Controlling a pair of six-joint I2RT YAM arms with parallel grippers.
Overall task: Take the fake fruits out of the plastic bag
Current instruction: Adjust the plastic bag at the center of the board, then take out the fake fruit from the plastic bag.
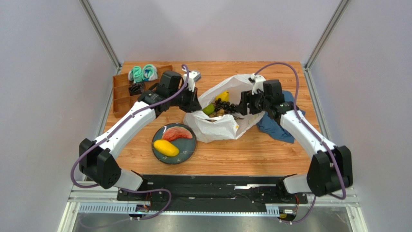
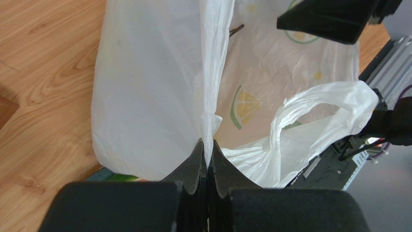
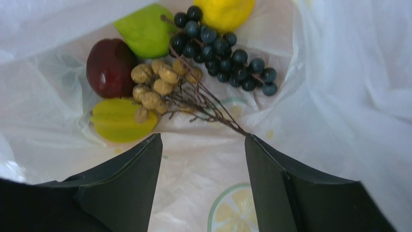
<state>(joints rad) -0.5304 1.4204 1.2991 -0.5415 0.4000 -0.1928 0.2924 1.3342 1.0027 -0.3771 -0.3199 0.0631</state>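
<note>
Overhead, the bag (image 1: 220, 126) lies at the middle of the table (image 1: 242, 162) with its mouth gaping between the two arms. The left gripper (image 2: 208, 153) is at the bag's left edge. Its fingers (image 2: 191, 166) are pressed fully together on a fold of the rim, and the thin film rises out from between the two pads. The right gripper (image 3: 203, 140) reaches into the mouth from the right side with its jaws spread wide and nothing between them, poised over the printed lining. Six fruits remain inside, clustered just ahead of it: a green apple (image 3: 145, 30), a dark red fruit (image 3: 110, 66), a yellow fruit (image 3: 223, 12), a bunch of dark grapes (image 3: 222, 53), a bunch of tan grapes (image 3: 157, 84) and a yellow-green piece (image 3: 121, 121). The bare grape stems run back toward the gripper — their end lies just beside one fingertip, and contact cannot be judged. Outside the bag, a dark plate (image 1: 191, 145) near its left side carries a watermelon slice (image 1: 177, 133) and a mango (image 1: 166, 148), set side by side. A blue cloth (image 1: 275, 128) lies against the bag's right side, beneath the right arm. A wooden tray (image 1: 121, 96) sits at the far left corner, with teal items (image 1: 142, 72) at its far end.
</note>
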